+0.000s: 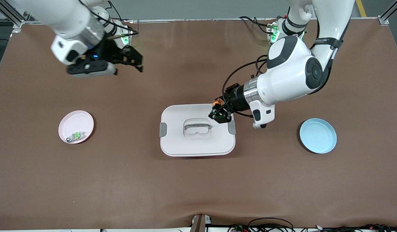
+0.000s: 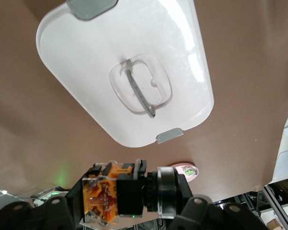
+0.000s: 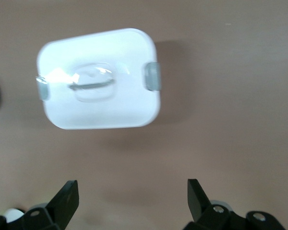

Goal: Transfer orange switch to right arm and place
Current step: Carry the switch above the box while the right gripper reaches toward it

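The orange switch [image 1: 218, 103], a small black body with orange parts, is up in the air in my left gripper [image 1: 220, 113], which is shut on it. It hangs over the corner of the white lidded box [image 1: 175, 141] toward the left arm's end. In the left wrist view the orange switch [image 2: 102, 196] lies crosswise between the jaws of the left gripper [image 2: 127, 202]. My right gripper [image 1: 134, 62] hangs open and empty, high over the table near the right arm's base. In the right wrist view the right gripper [image 3: 133, 199] has only bare table between its fingers.
The white box has a grey handle [image 1: 197, 127] and grey clips, and stands mid-table. A pink plate [image 1: 74, 120] toward the right arm's end holds a pale grey part with a green top [image 1: 76, 136]. A blue plate [image 1: 317, 135] lies toward the left arm's end.
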You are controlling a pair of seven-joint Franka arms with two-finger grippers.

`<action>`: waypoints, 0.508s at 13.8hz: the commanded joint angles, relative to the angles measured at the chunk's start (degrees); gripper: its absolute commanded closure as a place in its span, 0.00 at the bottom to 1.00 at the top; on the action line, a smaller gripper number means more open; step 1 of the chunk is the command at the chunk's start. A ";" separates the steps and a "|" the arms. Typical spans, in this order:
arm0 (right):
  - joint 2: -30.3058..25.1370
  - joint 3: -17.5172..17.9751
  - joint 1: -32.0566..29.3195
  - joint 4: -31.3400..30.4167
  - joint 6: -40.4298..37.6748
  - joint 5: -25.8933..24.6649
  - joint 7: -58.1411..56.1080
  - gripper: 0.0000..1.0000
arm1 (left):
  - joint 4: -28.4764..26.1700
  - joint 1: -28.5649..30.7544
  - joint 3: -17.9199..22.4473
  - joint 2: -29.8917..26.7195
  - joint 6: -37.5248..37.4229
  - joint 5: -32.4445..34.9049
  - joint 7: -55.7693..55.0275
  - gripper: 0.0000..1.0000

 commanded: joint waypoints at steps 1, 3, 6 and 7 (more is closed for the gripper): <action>-0.45 -0.86 2.05 -4.94 9.14 5.83 4.02 0.00 | 1.91 -2.12 0.11 0.93 -1.14 -1.00 -2.07 1.00; -0.02 -0.86 3.80 -6.18 14.16 7.52 7.26 0.00 | 2.17 -3.25 0.11 1.20 -1.14 -1.62 -3.04 1.00; 2.96 -0.86 4.69 -6.18 18.56 10.31 11.24 0.00 | 2.26 -4.93 0.20 1.46 -1.14 -1.62 -3.57 1.00; 3.93 -0.86 4.69 -6.18 19.71 12.86 11.32 0.00 | 2.35 -5.71 0.20 1.63 -1.14 -1.53 -3.57 1.00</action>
